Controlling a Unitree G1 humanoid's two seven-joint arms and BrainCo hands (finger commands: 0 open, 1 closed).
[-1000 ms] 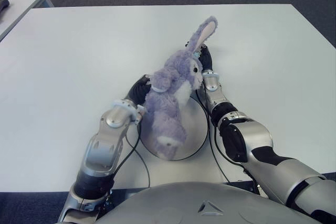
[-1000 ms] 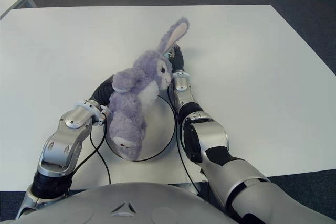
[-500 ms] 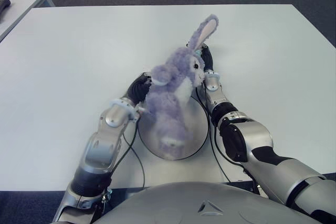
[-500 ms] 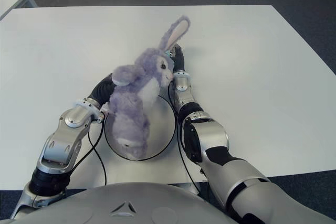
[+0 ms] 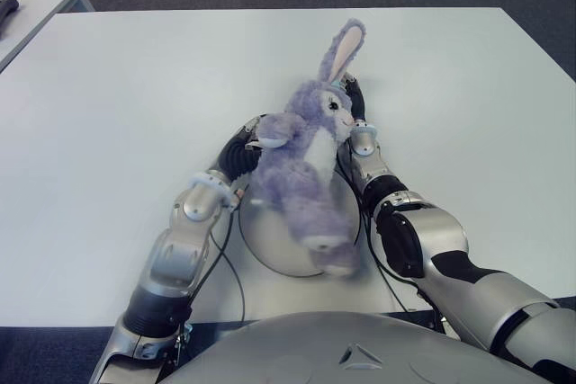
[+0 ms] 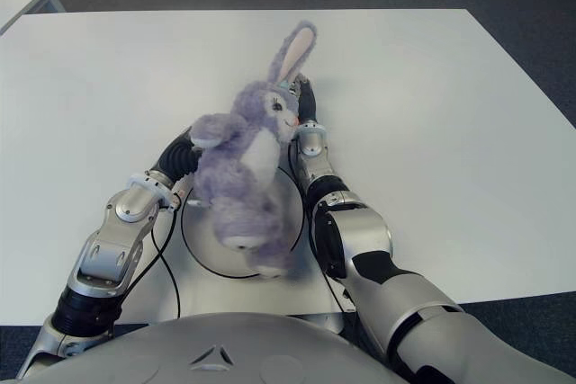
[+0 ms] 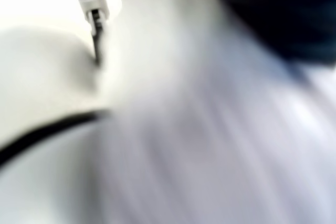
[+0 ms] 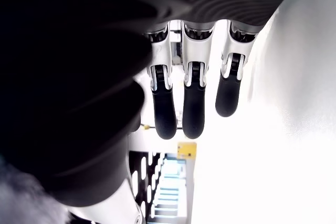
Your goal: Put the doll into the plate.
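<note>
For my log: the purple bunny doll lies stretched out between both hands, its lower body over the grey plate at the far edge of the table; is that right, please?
Not quite. The doll lies stretched out between the left hand and right hand, its lower body over the plate, but both eye views show the plate at the table's near edge, close to the robot's body.
</note>
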